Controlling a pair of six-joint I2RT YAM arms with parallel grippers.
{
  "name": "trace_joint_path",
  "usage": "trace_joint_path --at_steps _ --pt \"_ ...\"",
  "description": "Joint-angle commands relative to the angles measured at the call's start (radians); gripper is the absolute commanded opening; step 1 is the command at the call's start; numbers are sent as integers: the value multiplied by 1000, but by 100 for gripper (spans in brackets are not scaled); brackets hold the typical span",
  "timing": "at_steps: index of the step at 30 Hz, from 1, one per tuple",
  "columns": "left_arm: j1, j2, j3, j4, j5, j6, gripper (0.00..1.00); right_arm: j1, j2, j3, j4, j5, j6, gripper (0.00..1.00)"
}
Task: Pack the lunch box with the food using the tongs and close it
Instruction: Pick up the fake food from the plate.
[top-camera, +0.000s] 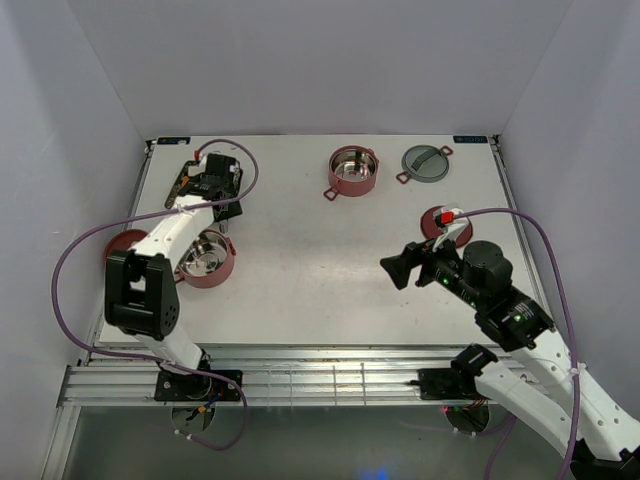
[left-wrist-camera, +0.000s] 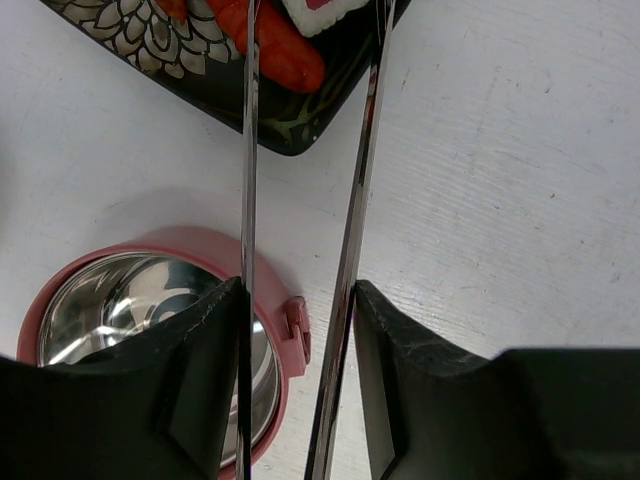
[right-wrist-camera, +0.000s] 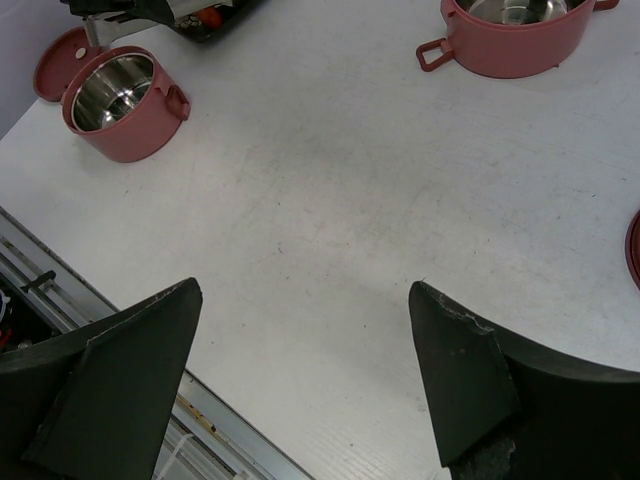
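My left gripper (left-wrist-camera: 297, 290) is shut on the tongs (left-wrist-camera: 362, 170); each finger presses one silver arm from outside. The arms reach up over the dark patterned plate (left-wrist-camera: 160, 45), and their tips are cut off by the frame's top edge. On the plate lies the food: an orange-red piece (left-wrist-camera: 280, 50) between the arms and a white piece (left-wrist-camera: 325, 12). One lunch box bowl (left-wrist-camera: 110, 310) stands below the left finger, steel inside showing. In the top view the left gripper (top-camera: 222, 207) hangs between plate and bowl (top-camera: 207, 262). My right gripper (right-wrist-camera: 305, 290) is open over bare table, holding nothing.
A second red bowl (top-camera: 352, 170) stands at the back centre with the grey metal lid (top-camera: 426, 162) to its right. One red disc lid (top-camera: 123, 243) lies left of the near bowl, another (top-camera: 441, 222) lies by the right arm. The table's near edge has a metal rail (right-wrist-camera: 60, 290).
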Motion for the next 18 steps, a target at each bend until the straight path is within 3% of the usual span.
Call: trace_joint_path --at_steps 1,18 --pt "12 1 5 34 16 6 56 5 1 -3 59 2 -12 90" --pt "16 -49 5 23 8 10 43 5 -6 1 53 2 -13 90"
